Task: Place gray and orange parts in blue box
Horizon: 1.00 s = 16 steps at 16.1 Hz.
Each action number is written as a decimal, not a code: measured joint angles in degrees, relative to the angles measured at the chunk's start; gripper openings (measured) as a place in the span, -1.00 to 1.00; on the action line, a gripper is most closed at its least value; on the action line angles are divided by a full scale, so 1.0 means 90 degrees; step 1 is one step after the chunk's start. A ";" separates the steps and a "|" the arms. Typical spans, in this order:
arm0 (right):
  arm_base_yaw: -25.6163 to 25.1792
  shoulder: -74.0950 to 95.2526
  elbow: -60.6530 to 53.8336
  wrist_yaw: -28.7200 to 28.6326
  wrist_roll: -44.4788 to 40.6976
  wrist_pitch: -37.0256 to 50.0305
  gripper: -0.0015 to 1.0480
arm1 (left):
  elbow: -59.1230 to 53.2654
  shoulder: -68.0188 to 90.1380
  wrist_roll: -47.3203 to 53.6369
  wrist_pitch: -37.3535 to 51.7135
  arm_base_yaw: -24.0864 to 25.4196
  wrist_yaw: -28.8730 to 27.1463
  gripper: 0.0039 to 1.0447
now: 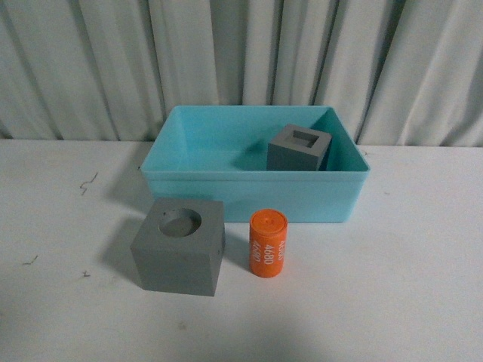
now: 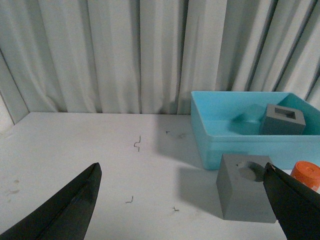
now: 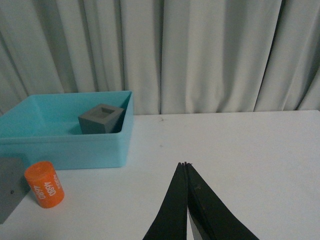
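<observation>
The blue box (image 1: 249, 197) stands at the back middle of the white table. A gray cube with a square recess (image 1: 299, 148) lies inside it at the right. A gray cube with a round recess (image 1: 179, 246) sits on the table in front of the box. The orange cylinder (image 1: 268, 243) marked "4680" stands just right of it. Neither gripper shows in the front view. My left gripper (image 2: 182, 172) is open and empty, with the round-recess cube (image 2: 246, 188) close to one finger. My right gripper (image 3: 185, 165) is shut and empty, well right of the cylinder (image 3: 44, 184) and box (image 3: 65, 145).
Pleated gray curtains (image 1: 241, 60) hang close behind the table. Small dark marks (image 2: 137, 144) dot the tabletop left of the box. Bare white table (image 3: 240, 150) stretches to the right of the box.
</observation>
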 joint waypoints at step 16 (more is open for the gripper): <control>0.0002 -0.0002 0.0000 -0.0015 -0.0002 0.0056 0.87 | 0.1443 0.2395 -0.0770 -0.2659 -0.0556 -0.0005 0.88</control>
